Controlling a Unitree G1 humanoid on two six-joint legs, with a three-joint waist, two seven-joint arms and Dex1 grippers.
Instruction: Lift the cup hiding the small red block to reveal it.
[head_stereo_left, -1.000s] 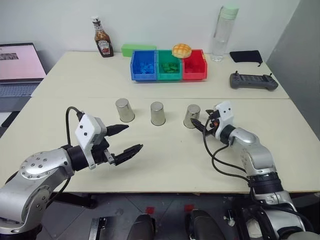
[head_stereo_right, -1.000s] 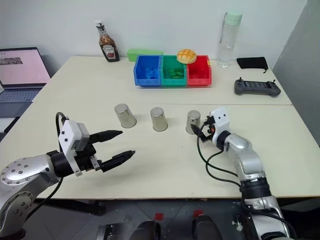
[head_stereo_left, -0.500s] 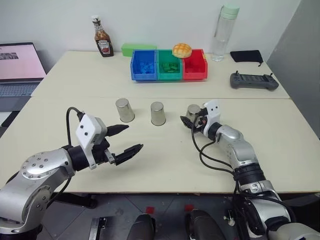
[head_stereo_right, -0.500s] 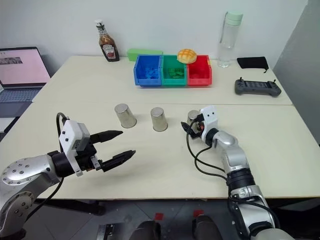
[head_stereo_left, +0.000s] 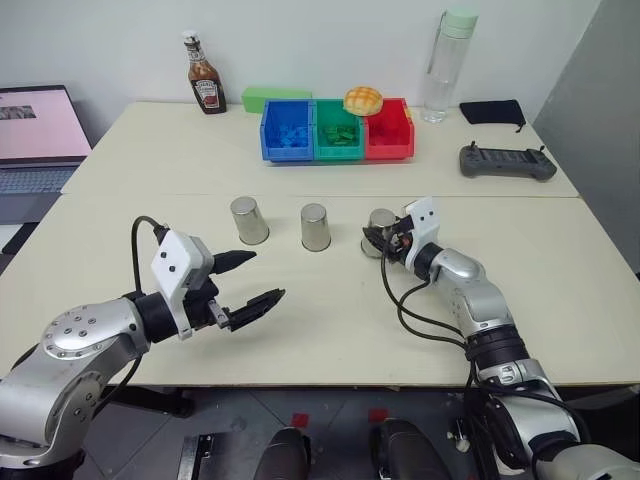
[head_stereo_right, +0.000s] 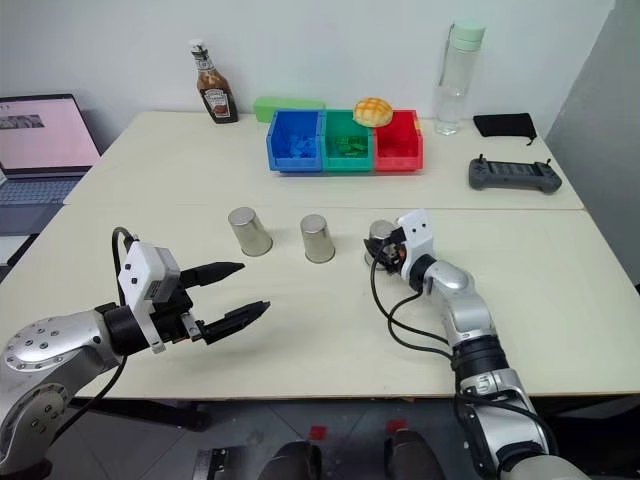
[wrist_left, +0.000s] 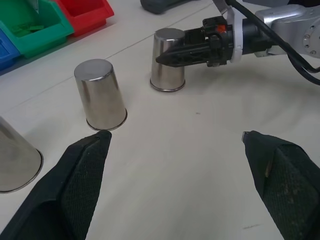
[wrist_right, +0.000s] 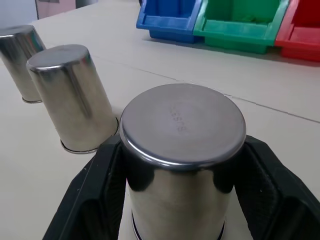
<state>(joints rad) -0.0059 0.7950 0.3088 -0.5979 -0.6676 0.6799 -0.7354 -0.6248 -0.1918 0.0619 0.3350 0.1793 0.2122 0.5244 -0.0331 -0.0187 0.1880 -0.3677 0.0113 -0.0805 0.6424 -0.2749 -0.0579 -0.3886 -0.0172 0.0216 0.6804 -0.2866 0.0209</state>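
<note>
On the pale table (head_stereo_left: 330, 330), three small shiny silver metal cups stand upside down mid-frame. My right tool (head_stereo_left: 384, 238) is clamped on the rightmost cup (wrist_right: 182, 165), ready to lift; my left tool (head_stereo_left: 250, 279) waits wide open, lower left.

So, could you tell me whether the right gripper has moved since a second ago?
Yes. The right gripper has shifted left toward the middle cup and is now shut on the right-hand cup.

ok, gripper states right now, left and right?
Left gripper: open, holding nothing, above the table.
Right gripper: closed on the rightmost cup, fingers on both sides of it.
</note>
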